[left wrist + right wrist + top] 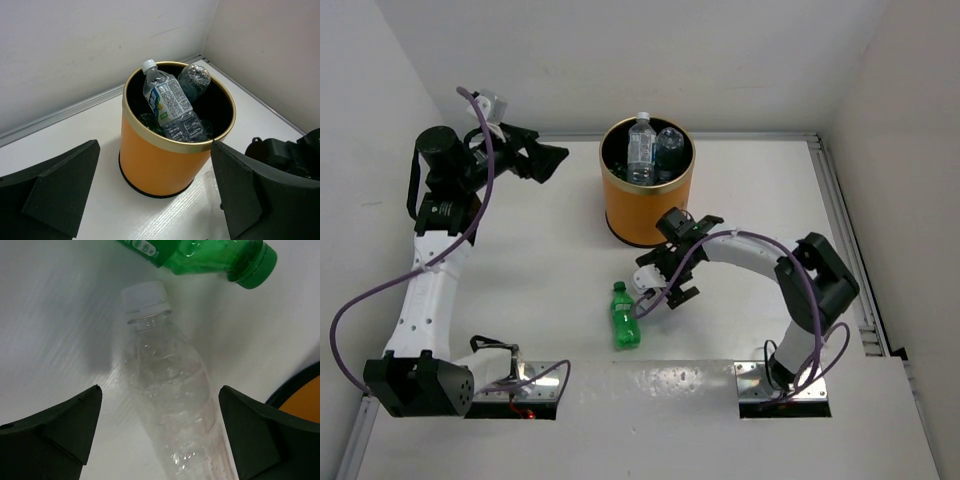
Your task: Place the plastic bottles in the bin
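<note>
The orange bin stands at the back middle of the table and holds several bottles, among them a clear labelled one and a clear unlabelled one. The left wrist view shows the bin and the labelled bottle inside it. A green bottle lies on the table in front of the bin. A clear crinkled bottle with a white cap lies on the table between the open fingers of my right gripper, untouched. My right gripper hovers just over it. My left gripper is open and empty, raised left of the bin.
The green bottle's cap end lies just beyond the clear bottle's cap. The bin's base is close behind the right gripper. White walls close in the table at the back and sides. The right arm shows beside the bin.
</note>
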